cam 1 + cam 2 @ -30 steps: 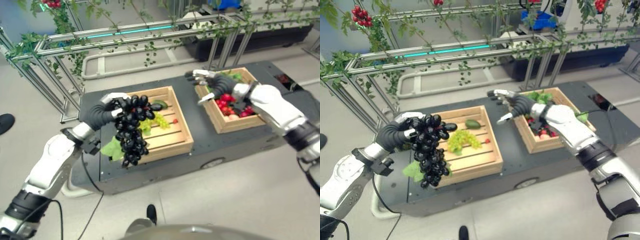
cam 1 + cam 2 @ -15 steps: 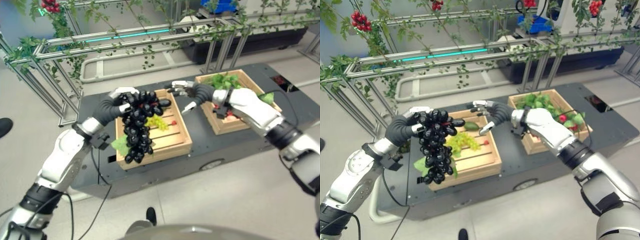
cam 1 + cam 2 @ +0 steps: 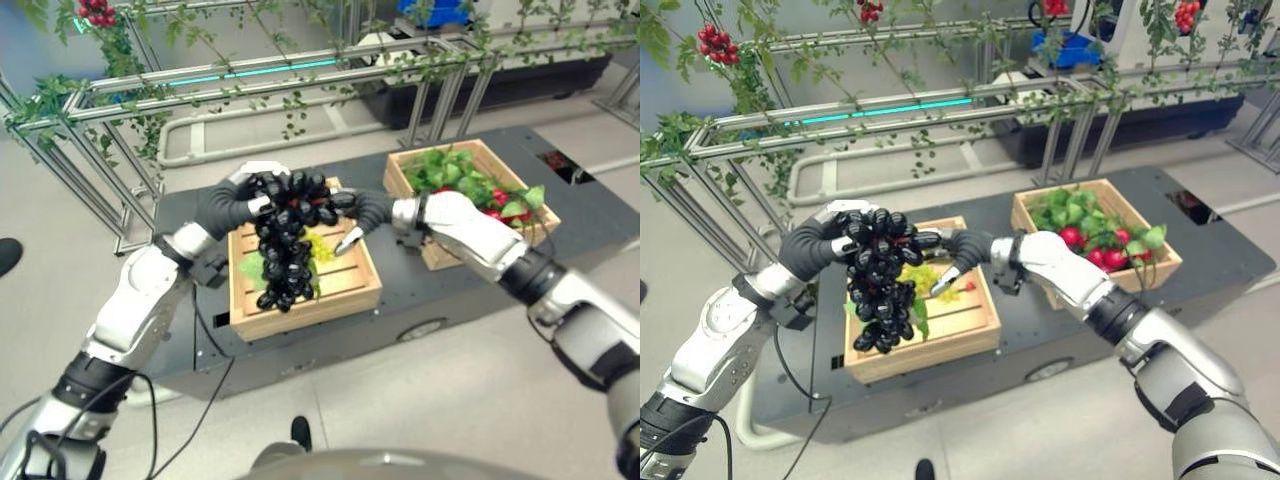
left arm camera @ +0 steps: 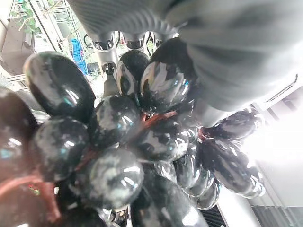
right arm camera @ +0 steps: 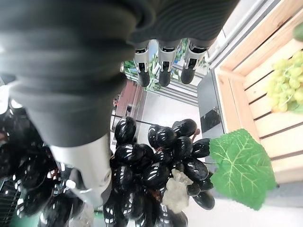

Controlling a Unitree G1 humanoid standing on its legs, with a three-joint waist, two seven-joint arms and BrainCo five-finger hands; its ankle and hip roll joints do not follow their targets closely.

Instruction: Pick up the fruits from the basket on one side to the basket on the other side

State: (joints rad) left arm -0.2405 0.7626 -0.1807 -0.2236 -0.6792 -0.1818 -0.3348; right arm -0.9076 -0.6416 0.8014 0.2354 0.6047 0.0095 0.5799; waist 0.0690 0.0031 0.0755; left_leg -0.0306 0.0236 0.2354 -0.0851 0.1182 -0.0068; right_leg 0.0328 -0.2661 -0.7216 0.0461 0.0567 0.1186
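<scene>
L hand (image 3: 818, 238) is curled round the top of a bunch of black grapes (image 3: 883, 285), holding it up in the air above the left crate (image 3: 925, 352); the bunch hangs down over the crate's left half, a green leaf (image 5: 241, 165) attached at its side. In the L wrist view the grapes sit packed right against the fingers.

R hand (image 3: 958, 250) reaches across from the right and meets the top of the bunch, just beside the L hand. In the R wrist view its fingers (image 5: 162, 71) are straight and spread w/ the thumb apart, so it's open, not gripping; the grapes show past them.

Inside the left crate: green grapes (image 3: 322, 245) on the slats, partly hidden behind the black bunch. The right crate (image 3: 1152, 274) stands well apart on the same dark surface (image 3: 1030, 345), w/ red fruit (image 3: 1101, 252) and green leaves (image 3: 1068, 212) in it. Behind the surface runs a metal frame (image 3: 890, 110) w/ vines.
</scene>
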